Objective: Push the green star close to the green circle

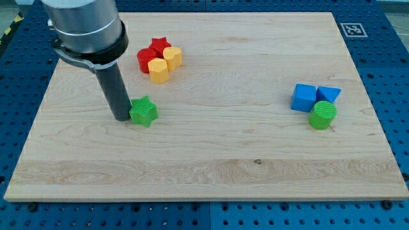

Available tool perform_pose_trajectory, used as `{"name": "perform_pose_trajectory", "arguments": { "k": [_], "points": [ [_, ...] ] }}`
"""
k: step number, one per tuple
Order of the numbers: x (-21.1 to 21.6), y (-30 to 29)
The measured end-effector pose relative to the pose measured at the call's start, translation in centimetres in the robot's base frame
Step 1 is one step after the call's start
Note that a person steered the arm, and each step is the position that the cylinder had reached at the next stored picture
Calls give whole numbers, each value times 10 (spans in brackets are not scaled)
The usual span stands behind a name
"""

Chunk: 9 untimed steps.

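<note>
The green star (144,111) lies on the wooden board at the view's left of centre. My tip (121,117) rests on the board just left of the star, touching or almost touching its left edge. The green circle (323,115) lies far off at the view's right, below and against two blue blocks. A wide stretch of board separates star and circle.
A blue cube (303,98) and a blue triangle-like block (328,94) sit just above the green circle. A red star (159,46), a red block (146,60) and two yellow blocks (160,70) (172,57) cluster above the green star. The board (211,166) rests on a blue pegboard table.
</note>
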<state>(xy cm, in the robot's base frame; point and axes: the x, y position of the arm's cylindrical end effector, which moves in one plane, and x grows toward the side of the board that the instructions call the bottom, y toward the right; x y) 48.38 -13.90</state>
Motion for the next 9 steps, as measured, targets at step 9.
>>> {"name": "perform_pose_trajectory", "arguments": {
  "k": [9],
  "points": [
    [4, 76]
  ]
}}
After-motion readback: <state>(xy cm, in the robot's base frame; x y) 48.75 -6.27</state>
